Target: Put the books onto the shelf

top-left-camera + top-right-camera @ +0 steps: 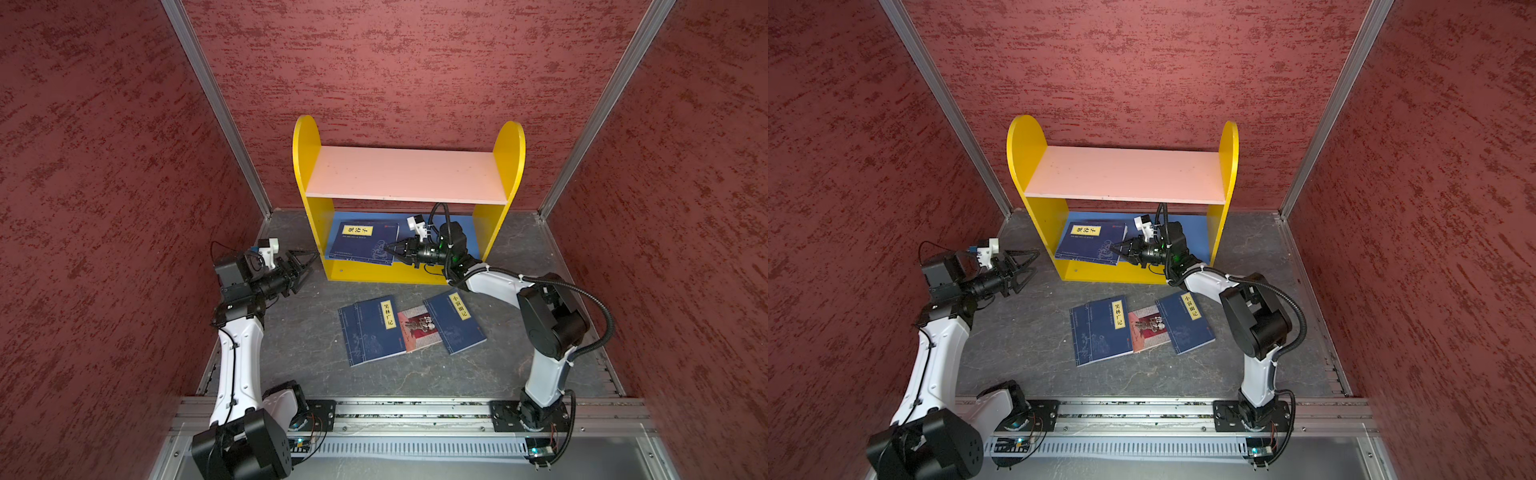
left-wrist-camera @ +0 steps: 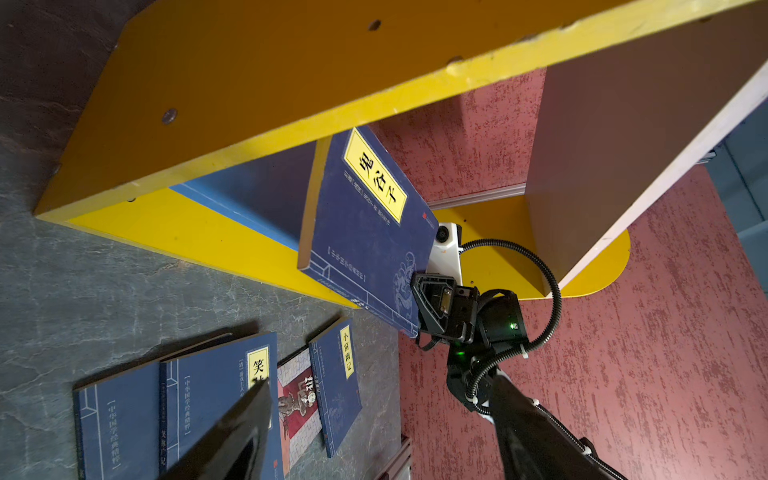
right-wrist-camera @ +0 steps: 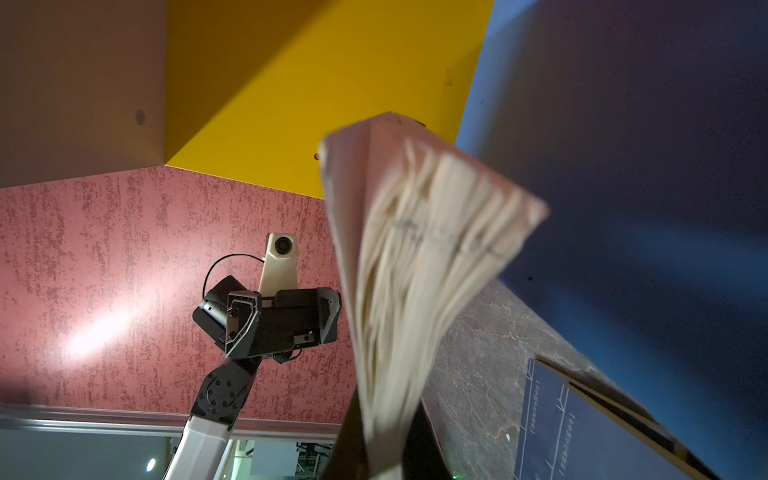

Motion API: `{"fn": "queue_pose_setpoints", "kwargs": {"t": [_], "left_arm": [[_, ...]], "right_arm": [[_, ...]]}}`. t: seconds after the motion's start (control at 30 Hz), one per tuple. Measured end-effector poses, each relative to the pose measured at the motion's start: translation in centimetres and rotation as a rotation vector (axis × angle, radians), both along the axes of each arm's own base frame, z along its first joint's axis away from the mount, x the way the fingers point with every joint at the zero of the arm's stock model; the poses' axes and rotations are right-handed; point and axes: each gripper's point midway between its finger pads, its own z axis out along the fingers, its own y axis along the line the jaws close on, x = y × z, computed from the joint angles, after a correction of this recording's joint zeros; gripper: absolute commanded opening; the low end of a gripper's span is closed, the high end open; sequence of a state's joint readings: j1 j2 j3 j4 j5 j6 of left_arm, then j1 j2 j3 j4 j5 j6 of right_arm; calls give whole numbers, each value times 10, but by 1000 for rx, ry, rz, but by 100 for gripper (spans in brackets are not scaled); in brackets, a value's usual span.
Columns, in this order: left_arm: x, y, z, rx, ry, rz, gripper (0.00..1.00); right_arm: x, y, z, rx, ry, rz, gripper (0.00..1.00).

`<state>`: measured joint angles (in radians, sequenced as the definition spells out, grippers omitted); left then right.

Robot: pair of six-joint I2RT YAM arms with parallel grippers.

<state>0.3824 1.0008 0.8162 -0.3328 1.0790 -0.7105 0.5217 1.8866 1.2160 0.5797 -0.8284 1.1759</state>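
Books (image 1: pixel 372 330) in dark blue lie on the table (image 1: pixel 299 345) with a pink one (image 1: pixel 419 328) between them, all touching. We see one more blue book (image 1: pixel 360 243) in the low part of the shelf (image 1: pixel 305 166), over the blue board (image 1: pixel 365 217). The right claw (image 1: pixel 390 248) is clenched on its edge. The left claw (image 1: pixel 306 262) is spread wide and holds nothing. It hangs just beside the shelf's yellow side.

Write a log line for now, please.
right gripper: shut on navy book | place: shelf lower tier | left gripper: open, empty
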Motion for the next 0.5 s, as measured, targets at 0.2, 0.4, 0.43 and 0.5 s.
{"fn": "queue_pose_setpoints", "kwargs": {"t": [0.2,0.4,0.43,0.5], "left_arm": [[-2,-3,1,-10,-4,-20,83],[-2,-3,1,-11,-3,-20,83],[-2,-3,1,-11,-2,-21,83],[-2,-3,0,-12,0,-20,83]], "right_arm": [[12,7,-9,-27,6,15,2],[27,12,-21,-62,23,18,2],[29,13,-23,-68,27,19,3],[33,15,-24,-74,27,18,3]]}}
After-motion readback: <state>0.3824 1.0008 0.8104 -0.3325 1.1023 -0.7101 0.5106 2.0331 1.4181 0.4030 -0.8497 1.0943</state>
